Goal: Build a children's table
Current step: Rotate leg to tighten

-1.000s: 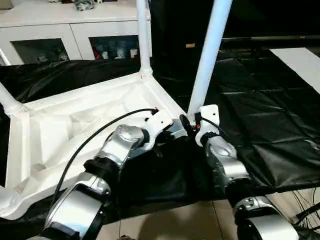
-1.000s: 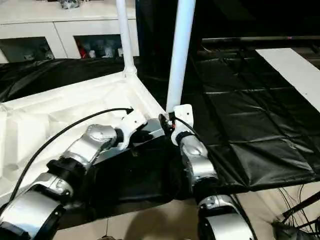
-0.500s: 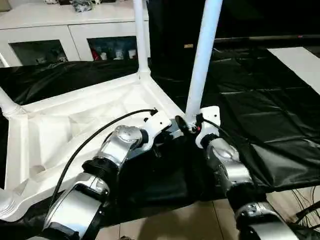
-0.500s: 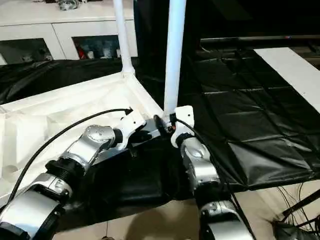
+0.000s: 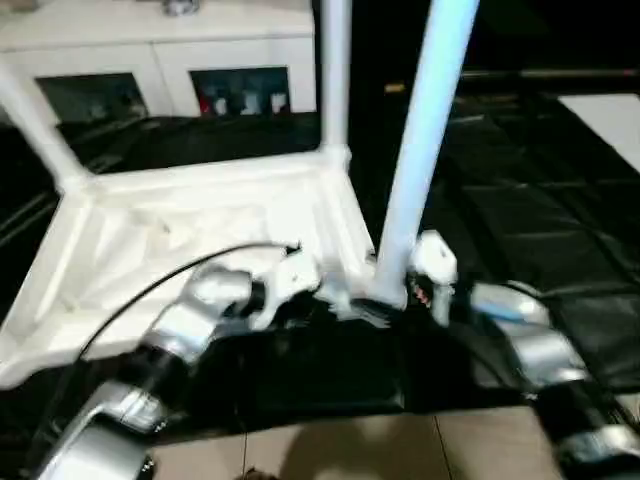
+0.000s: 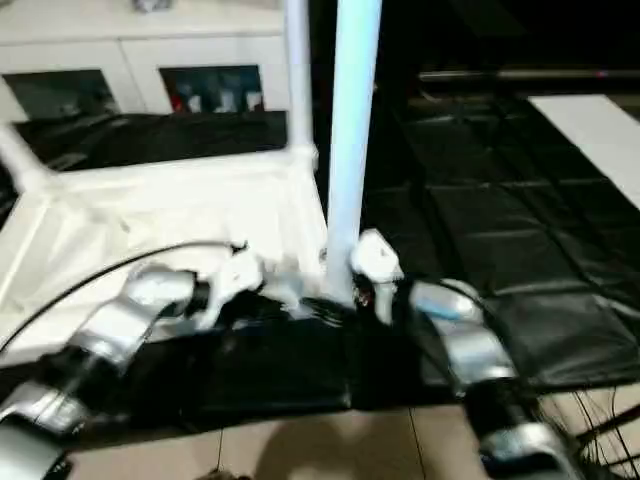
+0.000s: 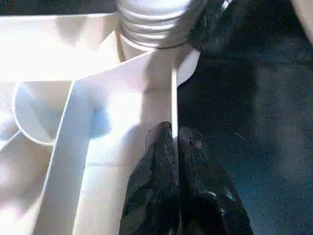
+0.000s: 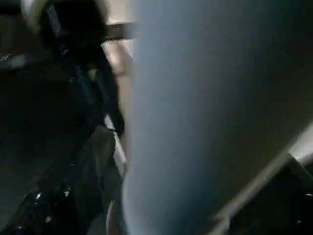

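While the white tabletop (image 5: 190, 225) lies upside down on black sheeting (image 5: 520, 210), three of its legs show standing up from corner sockets: a near leg (image 5: 420, 150) at the corner closest to the robot, a far leg (image 5: 334, 70) behind it, and another leg (image 5: 35, 125) at the far left corner. The left gripper (image 7: 174, 142) pinches the tabletop's thin raised rim just below the near leg's ribbed base, its two black fingers (image 7: 154, 166) pressed against either face. The right gripper (image 5: 415, 290) sits against the near leg's foot; its jaws are parted about halfway. Behind stands a white cabinet (image 5: 160, 50) with glass doors.
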### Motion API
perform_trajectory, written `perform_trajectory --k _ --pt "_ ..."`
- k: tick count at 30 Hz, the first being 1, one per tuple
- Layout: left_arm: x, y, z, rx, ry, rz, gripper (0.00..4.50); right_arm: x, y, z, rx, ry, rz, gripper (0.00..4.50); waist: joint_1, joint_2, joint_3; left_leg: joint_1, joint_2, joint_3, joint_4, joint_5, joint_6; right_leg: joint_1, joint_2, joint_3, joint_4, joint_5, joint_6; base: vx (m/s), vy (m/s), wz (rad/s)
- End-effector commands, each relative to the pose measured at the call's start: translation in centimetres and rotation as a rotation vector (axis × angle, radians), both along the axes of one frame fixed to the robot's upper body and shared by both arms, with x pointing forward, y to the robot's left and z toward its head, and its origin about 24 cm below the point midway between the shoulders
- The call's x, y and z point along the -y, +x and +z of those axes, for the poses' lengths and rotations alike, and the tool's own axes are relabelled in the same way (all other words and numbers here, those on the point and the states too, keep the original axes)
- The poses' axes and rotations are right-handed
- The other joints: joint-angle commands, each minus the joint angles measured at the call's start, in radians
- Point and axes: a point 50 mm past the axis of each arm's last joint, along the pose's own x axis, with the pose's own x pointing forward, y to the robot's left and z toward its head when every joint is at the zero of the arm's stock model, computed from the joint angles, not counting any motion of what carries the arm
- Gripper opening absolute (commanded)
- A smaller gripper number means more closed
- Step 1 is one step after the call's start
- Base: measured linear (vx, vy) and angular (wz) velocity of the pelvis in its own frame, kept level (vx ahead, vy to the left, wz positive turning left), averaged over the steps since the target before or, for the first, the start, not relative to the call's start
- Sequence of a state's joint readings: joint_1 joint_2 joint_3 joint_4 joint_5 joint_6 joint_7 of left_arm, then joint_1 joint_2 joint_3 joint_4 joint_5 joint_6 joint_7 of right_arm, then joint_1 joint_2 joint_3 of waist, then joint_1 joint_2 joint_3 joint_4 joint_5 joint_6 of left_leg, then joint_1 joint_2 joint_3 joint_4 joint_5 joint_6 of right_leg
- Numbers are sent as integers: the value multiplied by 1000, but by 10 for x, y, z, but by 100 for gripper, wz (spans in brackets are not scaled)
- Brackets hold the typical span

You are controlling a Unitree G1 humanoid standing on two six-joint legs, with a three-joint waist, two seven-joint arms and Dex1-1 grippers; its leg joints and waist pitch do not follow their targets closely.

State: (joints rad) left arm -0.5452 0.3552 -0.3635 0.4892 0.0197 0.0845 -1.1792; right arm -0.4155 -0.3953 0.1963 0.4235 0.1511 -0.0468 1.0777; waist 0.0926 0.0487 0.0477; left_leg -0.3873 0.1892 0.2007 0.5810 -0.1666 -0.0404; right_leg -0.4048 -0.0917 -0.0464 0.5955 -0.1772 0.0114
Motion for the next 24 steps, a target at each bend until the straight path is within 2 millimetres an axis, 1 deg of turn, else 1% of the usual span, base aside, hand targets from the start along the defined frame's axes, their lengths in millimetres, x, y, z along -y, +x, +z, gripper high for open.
perform_trajectory --k 1,3,5,7,9,11,13,15,16,18,21,23,24 --pt "9 -12 -3 -49 0 -102 0 -2 -7 4 -32 -9 115 394 -1 -13 -64 22 46 -15 -66 -254 73 40 -47 32 -61 -175 -264 0 0 0" --pt "7 -13 -2 -48 3 -103 0 1 -11 4 -60 -31 172 394 0 -15 -62 21 46 -16 -67 -260 69 40 -47 32 -63 -191 -257 0 0 0" --pt "5 -13 -2 -50 7 -104 0 3 -11 4 -64 -52 189 394 0 -16 -61 22 45 -17 -68 -272 58 39 -50 33 -67 -225 -250 0 0 0" --pt "4 -12 -1 -47 12 -100 0 4 -10 5 -64 -57 191 394 -2 -19 -61 19 43 -18 -68 -268 54 41 -51 33 -67 -243 -241 0 0 0" --pt "4 -12 0 -48 13 -99 0 5 -9 6 -70 -54 195 394 -4 -19 -63 21 44 -19 -68 -262 52 40 -50 33 -66 -237 -240 0 0 0" --pt "3 -12 1 -48 13 -95 0 6 -7 7 -73 -54 193 394 -4 -19 -64 21 43 -17 -65 -245 57 41 -49 33 -63 -208 -248 0 0 0" --pt "3 -12 1 -48 13 -92 0 6 -7 8 -76 -51 191 369 -3 -20 -65 20 43 -17 -63 -229 63 41 -49 32 -61 -191 -253 0 0 0" --pt "3 -12 1 -47 14 -89 0 7 -6 9 -76 -51 187 358 -3 -20 -65 20 42 -17 -61 -220 68 42 -49 32 -60 -183 -255 0 0 0" --pt "3 -12 1 -46 14 -88 0 7 -5 8 -70 -63 183 335 -3 -20 -66 19 42 -17 -61 -216 70 43 -49 31 -59 -178 -257 0 0 0" --pt "3 -12 1 -46 14 -88 0 8 -4 7 -65 -78 181 335 -3 -20 -66 19 42 -17 -60 -213 71 42 -48 31 -59 -176 -258 0 0 0" --pt "3 -12 1 -45 17 -84 0 9 -4 5 -58 -101 181 312 -2 -21 -66 19 41 -16 -59 -213 71 43 -48 31 -60 -182 -258 0 0 0" --pt "3 -12 1 -42 18 -81 0 9 -3 5 -50 -112 182 290 -3 -22 -67 19 41 -17 -58 -208 72 43 -49 31 -58 -181 -257 0 0 0" --pt "3 -12 1 -42 18 -81 0 9 -3 5 -50 -112 182 290 -3 -26 -67 19 41 -16 -58 -208 73 43 -48 30 -59 -181 -257 0 0 0"
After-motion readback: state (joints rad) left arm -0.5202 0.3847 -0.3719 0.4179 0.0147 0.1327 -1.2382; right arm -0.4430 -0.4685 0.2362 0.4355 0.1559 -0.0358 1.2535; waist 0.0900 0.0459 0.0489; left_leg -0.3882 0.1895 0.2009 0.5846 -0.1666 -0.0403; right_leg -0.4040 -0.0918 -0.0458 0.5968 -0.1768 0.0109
